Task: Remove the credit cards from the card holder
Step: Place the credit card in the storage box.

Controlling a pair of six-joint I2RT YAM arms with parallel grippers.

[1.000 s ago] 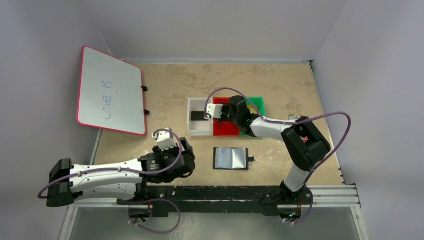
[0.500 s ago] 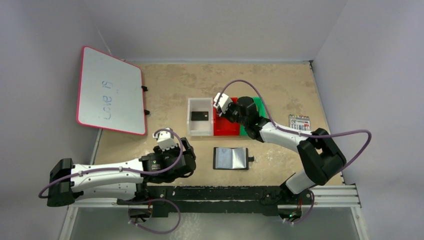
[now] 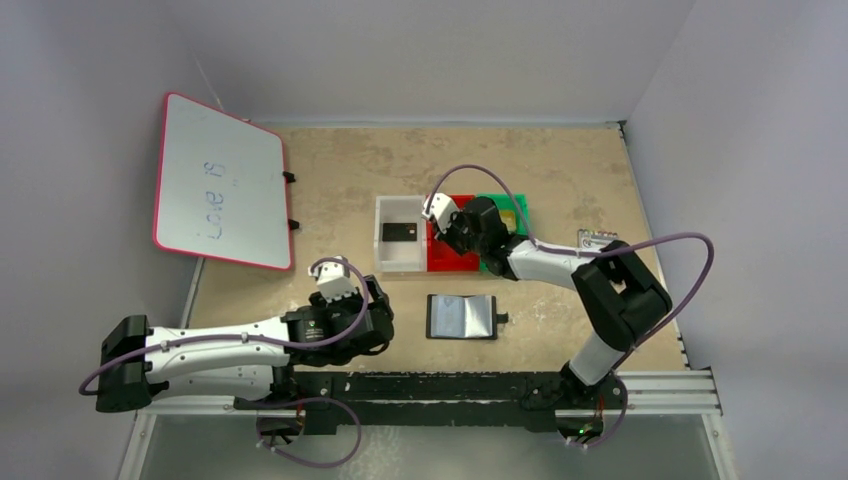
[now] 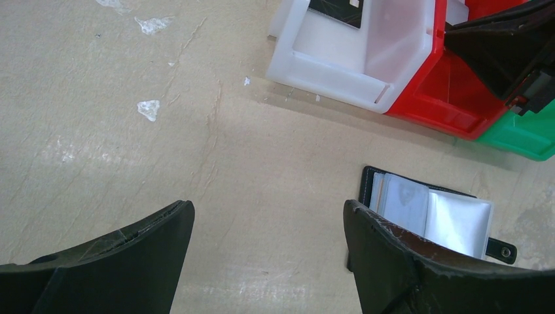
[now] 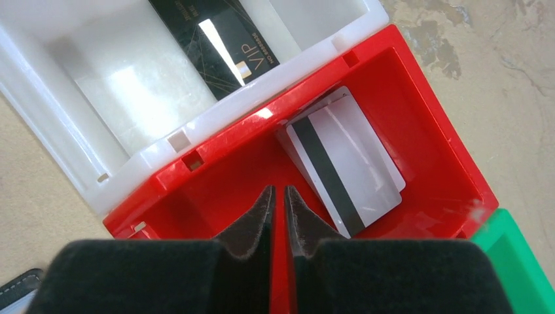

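Currently the black card (image 5: 216, 46) lies flat in the white bin (image 5: 124, 85) and the silver-grey striped card (image 5: 343, 163) in the red bin (image 5: 216, 183) beside it. I count three cards out, the third a gold one in the green bin, which my right arm (image 3: 545, 262) partly hides. The card holder (image 3: 461, 316) lies open on the table (image 3: 350, 160), near the three bins. My right gripper (image 5: 278, 199) hangs over the red bin, jaws almost together on nothing; the left gripper (image 4: 268, 252) waits spread wide, empty. I judge the job nearly done; next I must check the holder's sleeves for a remaining card.
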